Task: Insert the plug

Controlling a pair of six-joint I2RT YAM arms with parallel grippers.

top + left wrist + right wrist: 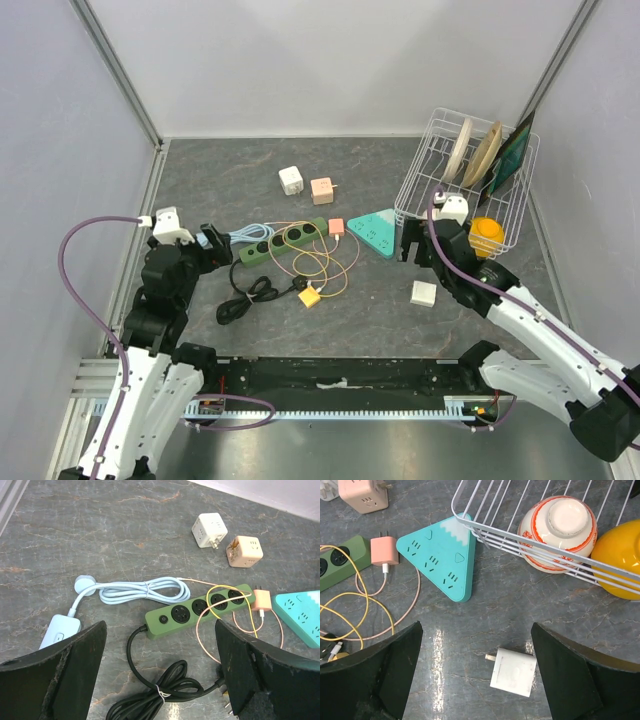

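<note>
Left gripper (pixel 213 242) and right gripper (pixel 411 244), both wide and empty, hover over the green power strip (pixel 200 611) and the white plug (pixel 513 671) to its right, presumably staged to steady the strip and lift the pink charger.

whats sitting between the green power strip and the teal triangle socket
A small pink charger with its thin pink cable lies between the green power strip and the teal triangle socket. The right wrist view shows it clearest.
</note>
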